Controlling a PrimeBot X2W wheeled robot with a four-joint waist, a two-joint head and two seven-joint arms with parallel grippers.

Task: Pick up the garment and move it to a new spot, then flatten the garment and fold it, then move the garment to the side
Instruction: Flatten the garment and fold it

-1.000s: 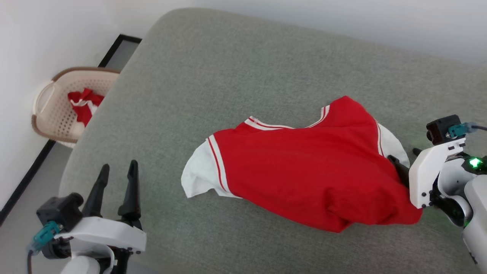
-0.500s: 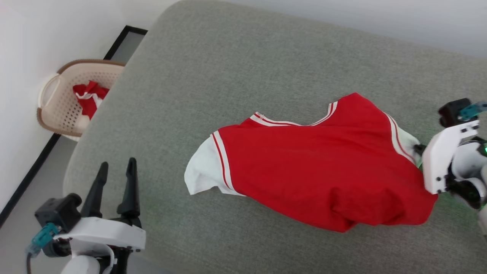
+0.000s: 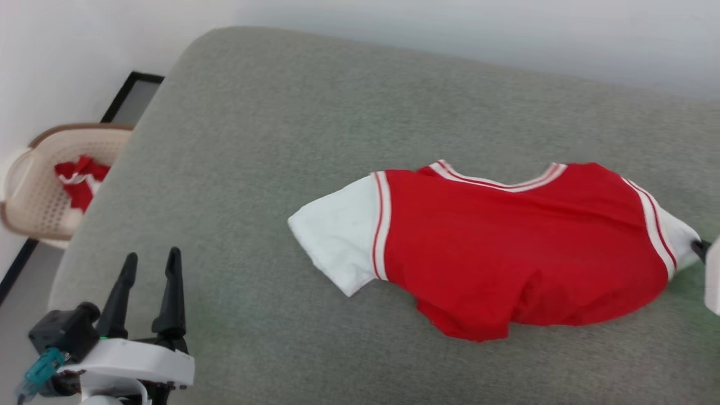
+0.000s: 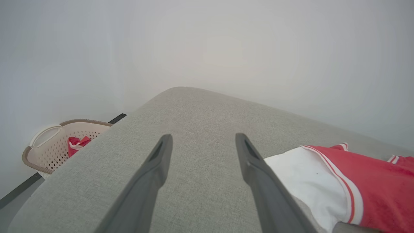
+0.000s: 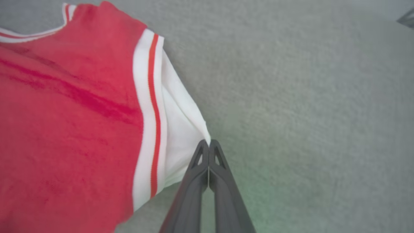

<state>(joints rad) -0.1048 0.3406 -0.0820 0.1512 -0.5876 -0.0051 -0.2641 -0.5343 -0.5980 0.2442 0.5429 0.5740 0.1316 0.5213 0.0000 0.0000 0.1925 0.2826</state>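
The garment [image 3: 523, 247], a red jersey with white sleeves and striped trim, lies spread on the grey cushion [image 3: 281, 140], collar toward the far side; no lettering shows. My right gripper [image 5: 208, 142] is shut on the edge of its right white sleeve [image 5: 178, 136], at the right border of the head view [image 3: 699, 247]. My left gripper [image 3: 149, 264] stands open over the cushion's near left part, well apart from the jersey's left sleeve [image 3: 337, 242]. In the left wrist view that sleeve [image 4: 304, 174] lies just right of my open fingers [image 4: 161, 161].
A beige laundry basket [image 3: 34, 191] stands on the floor left of the cushion, with a small bunch of red-and-white cloth [image 3: 79, 180] inside. A white wall runs behind. The cushion's rounded edge drops off at the left and near sides.
The head camera has shifted. My right gripper has pulled the right sleeve rightward, stretching the jersey out wider and flatter. The left gripper has kept its pose.
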